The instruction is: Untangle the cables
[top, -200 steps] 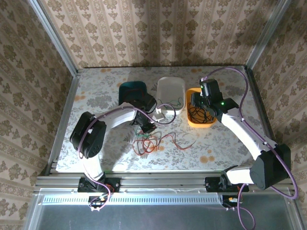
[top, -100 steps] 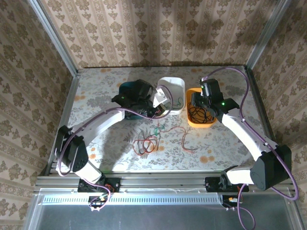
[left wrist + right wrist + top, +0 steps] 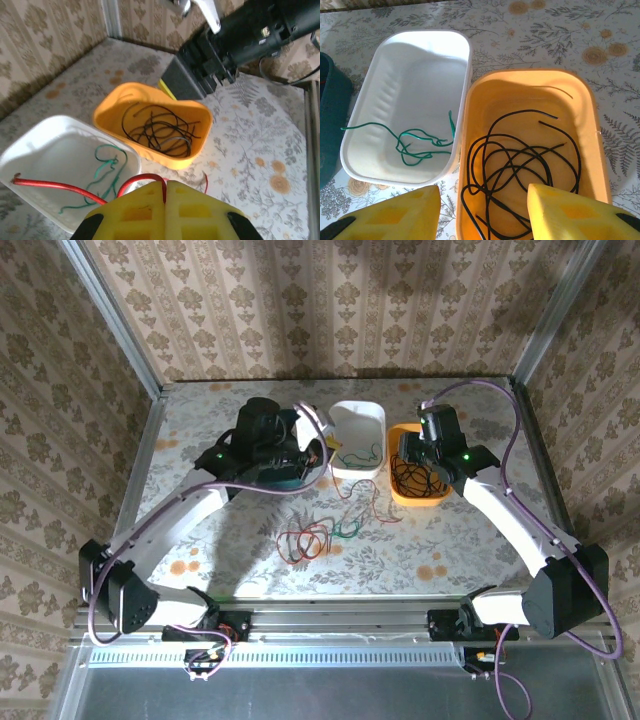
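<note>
Left gripper (image 3: 165, 187) is pinching a thin red wire (image 3: 50, 184) between its shut yellow pads, over the smooth white tray (image 3: 55, 150). Right gripper (image 3: 482, 214) is hovering, half open, over the rounded orange tray (image 3: 590, 115) of loopy black wires (image 3: 520, 160). The remaining cables (image 3: 305, 540) are lying knotted near the middle of the floral table (image 3: 200, 430).

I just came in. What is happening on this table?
This looks like sorting cables by colour. The left gripper is shut on a red cable beside the white tray, which holds a green cable. The right gripper hangs open over the orange tray of black cables. A red and green tangle lies on the table.
</note>
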`<action>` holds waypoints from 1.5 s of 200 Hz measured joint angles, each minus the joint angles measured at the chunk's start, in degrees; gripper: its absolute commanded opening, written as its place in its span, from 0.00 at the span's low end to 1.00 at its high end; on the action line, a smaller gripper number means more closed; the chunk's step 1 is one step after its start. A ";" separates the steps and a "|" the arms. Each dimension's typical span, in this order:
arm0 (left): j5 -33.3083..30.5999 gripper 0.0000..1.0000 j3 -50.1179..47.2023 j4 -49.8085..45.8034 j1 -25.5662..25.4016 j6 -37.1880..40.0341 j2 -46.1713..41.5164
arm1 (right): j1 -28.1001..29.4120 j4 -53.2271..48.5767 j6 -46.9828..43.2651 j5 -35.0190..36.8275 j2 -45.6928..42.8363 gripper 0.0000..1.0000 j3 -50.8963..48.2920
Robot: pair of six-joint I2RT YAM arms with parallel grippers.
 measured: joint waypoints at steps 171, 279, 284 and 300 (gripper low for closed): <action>-13.62 0.00 -2.89 23.89 20.55 -10.01 -6.10 | -0.09 0.00 0.00 -0.02 0.00 0.50 0.00; -24.83 0.00 -5.62 19.76 20.90 -16.13 20.02 | -0.09 -0.04 -0.24 -0.02 0.02 0.51 0.00; -25.57 0.00 -4.94 19.02 20.81 -16.24 20.76 | -0.09 -0.04 -0.24 -0.02 0.00 0.51 0.00; -27.47 0.00 -3.39 17.86 20.81 -16.57 22.03 | -0.09 -0.04 -0.24 -0.02 0.02 0.51 0.00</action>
